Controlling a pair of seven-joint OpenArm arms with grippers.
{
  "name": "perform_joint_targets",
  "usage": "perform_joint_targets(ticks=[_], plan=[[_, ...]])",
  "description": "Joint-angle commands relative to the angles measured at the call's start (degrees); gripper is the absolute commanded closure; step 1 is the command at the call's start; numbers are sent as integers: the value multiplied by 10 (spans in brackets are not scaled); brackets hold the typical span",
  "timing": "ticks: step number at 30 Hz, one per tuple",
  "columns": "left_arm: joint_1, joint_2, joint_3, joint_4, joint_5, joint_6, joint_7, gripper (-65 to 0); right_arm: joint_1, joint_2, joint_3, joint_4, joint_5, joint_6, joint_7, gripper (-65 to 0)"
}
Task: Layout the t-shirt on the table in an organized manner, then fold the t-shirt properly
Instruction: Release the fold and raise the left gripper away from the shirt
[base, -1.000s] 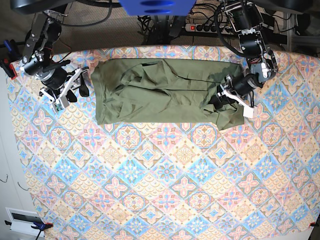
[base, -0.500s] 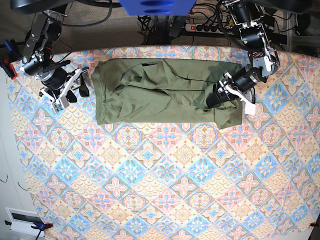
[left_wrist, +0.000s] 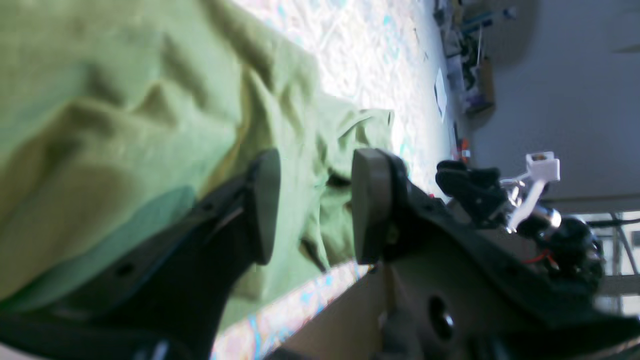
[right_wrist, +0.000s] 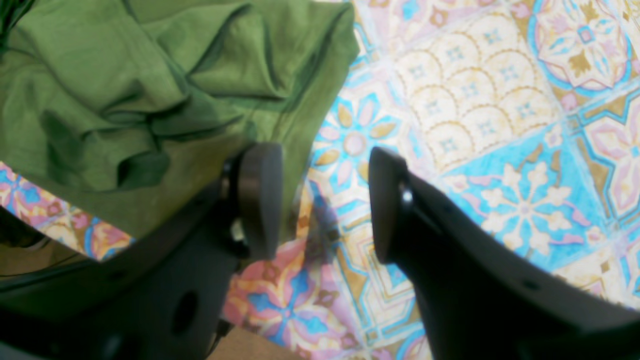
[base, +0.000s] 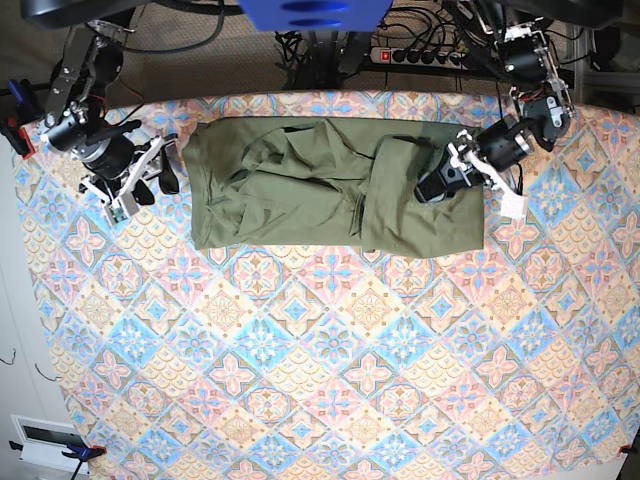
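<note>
Right now the t-shirt (base: 330, 185) is lying spread across the far part of the desk (base: 330, 380), its olive cloth wrinkled through the middle and one end folded back over itself in a flap on the side of the left arm. In the base view the left claw (base: 437, 185) is hovering over that folded end, pointing inward across the cloth. Seen from the left wrist, its two pads (left_wrist: 265, 205) are standing clearly apart with nothing between them, and the rumpled green fabric is showing in the gap behind them.

Off the other end of the garment, the right claw (base: 150, 180) is sitting above the patterned cloth, just beside the shirt's edge. From the right wrist, its pads (right_wrist: 260, 197) are also standing apart and gripping nothing; one pad is hanging over the shirt's edge (right_wrist: 150, 100), the other over bare diamond tiles (right_wrist: 500, 150). That pad is not touching the fabric.

A power strip (base: 420, 55) and cables are lying beyond the desk's edge on the side of the right arm.
</note>
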Motion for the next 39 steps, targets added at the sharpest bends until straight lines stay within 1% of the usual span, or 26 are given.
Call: perform_joint_targets(ticks=[1,4,6,8,10,12,14,19,22,25,29,34,39], plan=[[2,-21,-6,14,-25,-4,-10,-241,5,9,2,10,10,2,12,-271],[16,-53,-20,19,-24,-3,-12,-241,6,9,2,9,10,2,12,-271],[27,-64,-25,19,-11,-2,-12,-242,6,9,1,9,10,2,12,-271],[33,-75,-25,20,8,-2,-12,-245,6,9,1,9,10,2,12,-271],[27,-83,-26,19,46,-2,-17,-246,6,9,1,9,10,2,12,-271],[25,-82,-25,19,87,-2,-42,-246,6,9,1,9,10,2,12,-271],[13,-76,-18,18,115,-2,-59,-246,6,9,0,9,10,2,12,-271],[-25,-38,33,-11,180,-2,-62,-246,6,9,0,9,10,2,12,-271],[-43,-29,73,-54,202,-2,-62,-244,6,9,1,9,10,2,12,-271],[-44,-30,128,-82,214,-2,-68,-242,4,9,4,11,10,2,12,-271],[-11,-35,165,-82,219,-2,-84,-241,3,9,4,11,10,2,12,-271],[22,-71,221,-62,215,-2,-84,-241,3,9,2,11,10,2,12,-271],[50,-86,228,4,214,-3,-83,-241,5,9,0,11,10,2,12,-271]])
